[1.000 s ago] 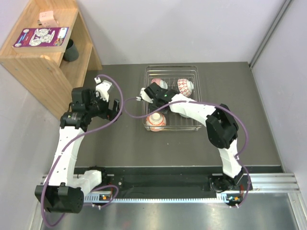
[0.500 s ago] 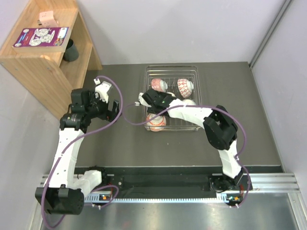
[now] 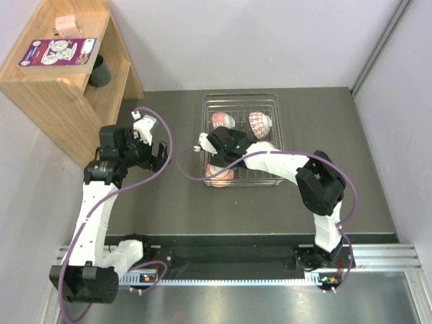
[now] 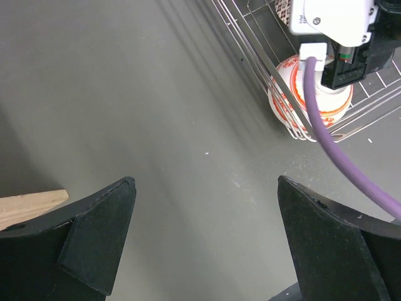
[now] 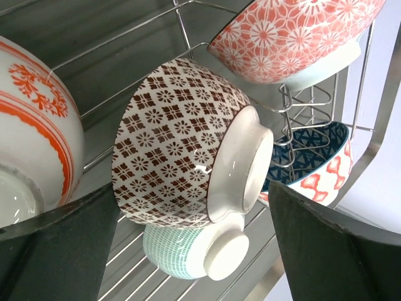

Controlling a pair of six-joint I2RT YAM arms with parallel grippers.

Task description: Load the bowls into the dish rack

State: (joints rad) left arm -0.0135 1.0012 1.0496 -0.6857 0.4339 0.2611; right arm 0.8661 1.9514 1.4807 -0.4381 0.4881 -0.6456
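The silver wire dish rack [image 3: 241,96] stands mid-table with bowls in it. In the right wrist view a brown-patterned bowl [image 5: 182,157] lies on its side on top of a mint green bowl [image 5: 182,254]. A red-orange floral bowl [image 5: 294,37] and a blue mosaic bowl [image 5: 313,160] stand behind them, and a white bowl with orange bands [image 5: 31,144] is at the left. My right gripper [image 5: 194,188] is open, its fingers standing on either side of the brown bowl. My left gripper [image 4: 205,180] is open over bare table, left of the rack [image 4: 250,56].
A wooden shelf unit [image 3: 67,81] stands at the back left with a dark cup [image 3: 100,71] inside and a leaflet on top. A purple cable [image 4: 332,150] runs from the right wrist across the rack's near left corner. Walls close in the table's back and right.
My right gripper has opened wider, letting go of the brown bowl in the rack, and its wrist has shifted slightly nearer. The left arm has hardly moved.
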